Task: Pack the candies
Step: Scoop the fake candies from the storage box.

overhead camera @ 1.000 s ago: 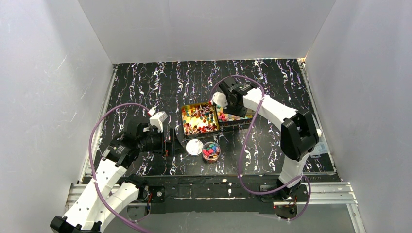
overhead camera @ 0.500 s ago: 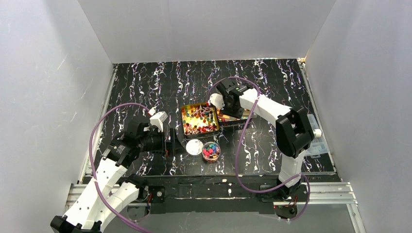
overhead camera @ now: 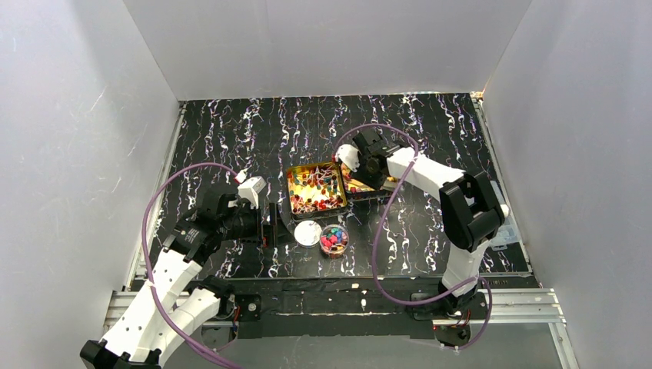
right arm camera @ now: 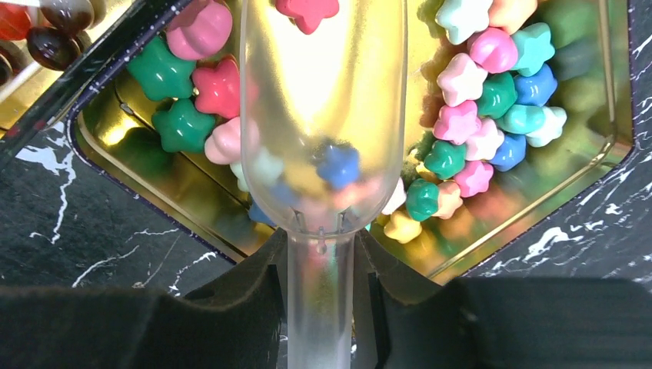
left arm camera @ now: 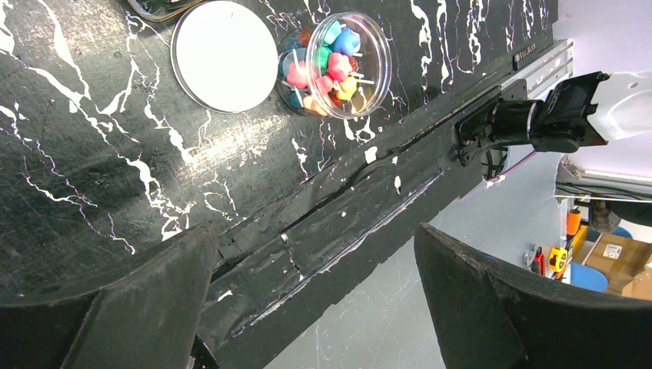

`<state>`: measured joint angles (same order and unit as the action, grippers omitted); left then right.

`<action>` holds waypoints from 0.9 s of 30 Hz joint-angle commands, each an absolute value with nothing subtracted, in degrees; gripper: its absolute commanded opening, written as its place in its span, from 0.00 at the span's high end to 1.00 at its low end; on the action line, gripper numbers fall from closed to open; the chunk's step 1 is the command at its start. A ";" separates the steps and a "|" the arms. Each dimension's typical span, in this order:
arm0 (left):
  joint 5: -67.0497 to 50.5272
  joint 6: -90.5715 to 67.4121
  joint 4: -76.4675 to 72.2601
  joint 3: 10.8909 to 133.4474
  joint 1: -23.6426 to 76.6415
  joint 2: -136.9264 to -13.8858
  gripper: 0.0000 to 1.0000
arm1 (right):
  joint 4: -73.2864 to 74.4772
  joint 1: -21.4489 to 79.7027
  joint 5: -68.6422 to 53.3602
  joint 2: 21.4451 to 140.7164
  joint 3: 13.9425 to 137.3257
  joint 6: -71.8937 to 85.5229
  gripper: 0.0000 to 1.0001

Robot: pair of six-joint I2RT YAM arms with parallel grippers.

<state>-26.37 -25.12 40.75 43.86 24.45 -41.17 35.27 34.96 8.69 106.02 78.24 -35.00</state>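
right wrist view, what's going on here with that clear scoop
The right arm clamps the handle of a clear scoop in its jaws, its bowl over the loose candies in a gold tin. The left arm hangs with jaws wide open near a small clear jar holding candies, its white lid lying beside it.

I count two gold rectangular metal tins: the left tin [overhead camera: 316, 189] and the right tin [right arm camera: 177, 184]. There is one small clear round jar [overhead camera: 334, 239], one white round lid [overhead camera: 307, 232] and one frosted clear plastic scoop [right arm camera: 323, 115]. The small coloured candies [right arm camera: 461, 81] are many, spread over both tins and the jar, too crowded for me to number.
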 commanded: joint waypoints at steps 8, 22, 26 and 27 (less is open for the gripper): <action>-26.11 -24.72 41.31 43.40 24.27 -41.87 0.02 | 16.74 30.01 -4.16 96.70 68.20 -29.20 0.99; -25.40 -24.87 41.57 43.42 24.26 -42.80 0.02 | 10.80 27.11 -4.83 91.66 62.25 -27.51 0.99; -25.44 -24.88 41.57 43.42 24.26 -42.80 0.02 | 11.99 27.07 -3.43 89.40 61.79 -27.55 0.99; -25.47 -24.87 41.57 43.42 24.27 -42.80 0.02 | 12.60 27.00 -3.13 88.86 61.83 -27.72 0.99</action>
<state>-25.74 -25.15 40.77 43.86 24.45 -42.85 14.50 27.29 -4.12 93.60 61.84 -28.23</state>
